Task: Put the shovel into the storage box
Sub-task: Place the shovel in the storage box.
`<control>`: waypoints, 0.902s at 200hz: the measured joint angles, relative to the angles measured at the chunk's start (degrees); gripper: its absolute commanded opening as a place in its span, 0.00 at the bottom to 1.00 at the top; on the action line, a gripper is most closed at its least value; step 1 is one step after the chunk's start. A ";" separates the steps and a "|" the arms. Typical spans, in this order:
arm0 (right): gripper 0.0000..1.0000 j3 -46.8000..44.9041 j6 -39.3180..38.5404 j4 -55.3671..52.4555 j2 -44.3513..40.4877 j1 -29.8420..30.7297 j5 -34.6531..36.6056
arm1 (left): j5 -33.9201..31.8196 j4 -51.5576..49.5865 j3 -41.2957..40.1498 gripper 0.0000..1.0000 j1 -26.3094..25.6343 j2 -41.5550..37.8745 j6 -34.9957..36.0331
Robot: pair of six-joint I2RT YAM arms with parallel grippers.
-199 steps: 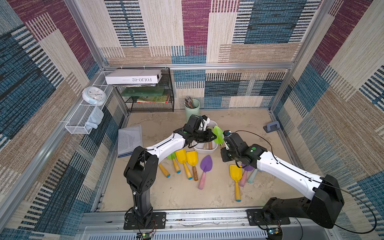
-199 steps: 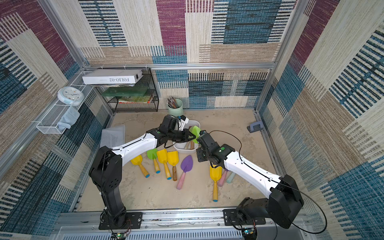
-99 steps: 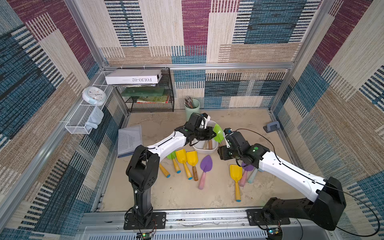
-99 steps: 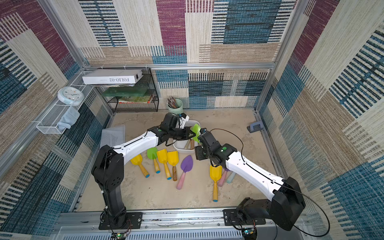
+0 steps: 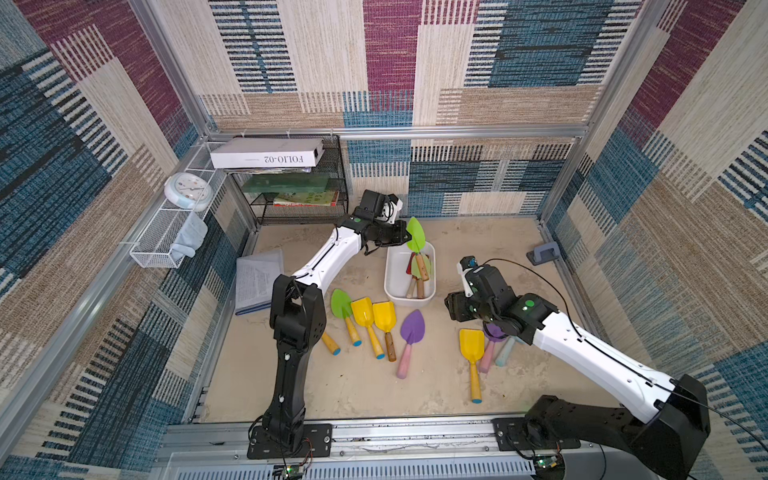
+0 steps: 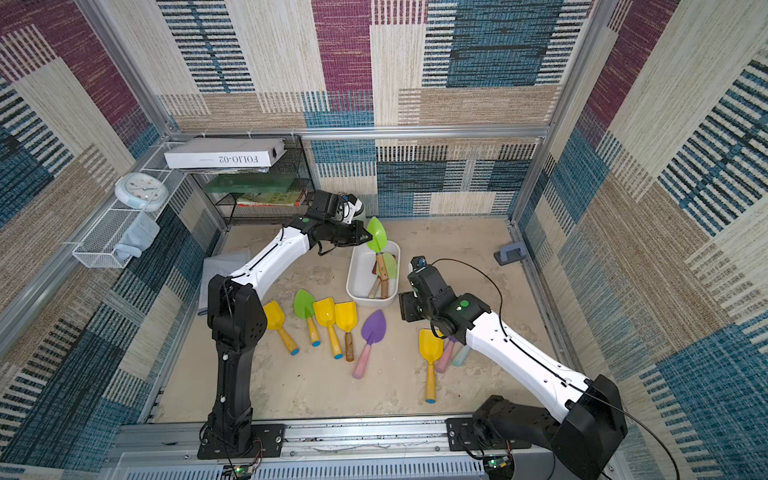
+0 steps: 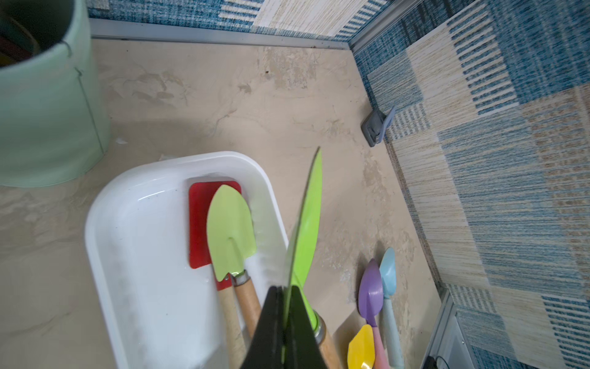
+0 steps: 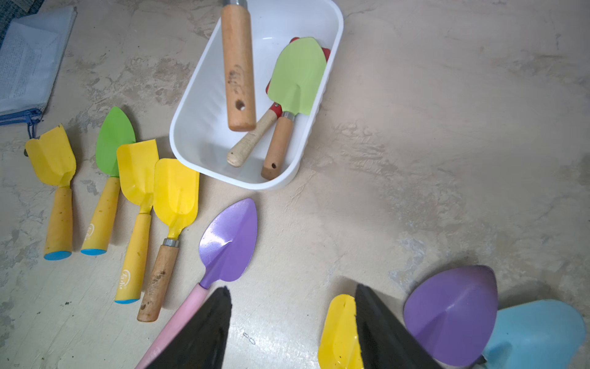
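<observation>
Frame centre, the shallow white plastic tub point(image 5: 394, 278) holds a red-bladed shovel point(image 7: 199, 223) and a pale-green shovel point(image 7: 230, 230); my left jaws clamp a bright-green shovel point(image 5: 415, 235) over it; my right jaws gape empty.

Long white flat box point(image 5: 266, 152) point(image 6: 224, 153), lying on top of the black wire-mesh shelf rack point(image 5: 337, 183): side is showing "FOLIO-02" in dark print, reading upside down in both top views.

Yellow wooden shovel handle point(image 8: 127, 278) on the sandy surface: carrying a white cursive logo, letters not resolving.

Round white clock point(image 5: 187, 192): dial marks showing, too small to read.

Grey printed pouch point(image 8: 28, 57): fine print showing, illegible.
</observation>
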 measured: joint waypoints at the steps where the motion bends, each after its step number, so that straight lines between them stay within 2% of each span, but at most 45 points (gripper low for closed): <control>1: 0.66 -0.02 0.00 0.00 -0.02 -0.02 0.00 | 0.02 -0.22 0.28 0.00 0.02 0.17 0.09; 60: 0.65 -0.85 -0.28 -0.68 -0.33 -0.72 -0.31 | 1.36 -9.73 12.07 0.00 0.48 8.57 5.42; 180: 0.65 -1.64 -0.48 -0.46 2.36 -1.44 -1.77 | 5.66 -11.85 14.32 0.00 -1.36 16.35 5.84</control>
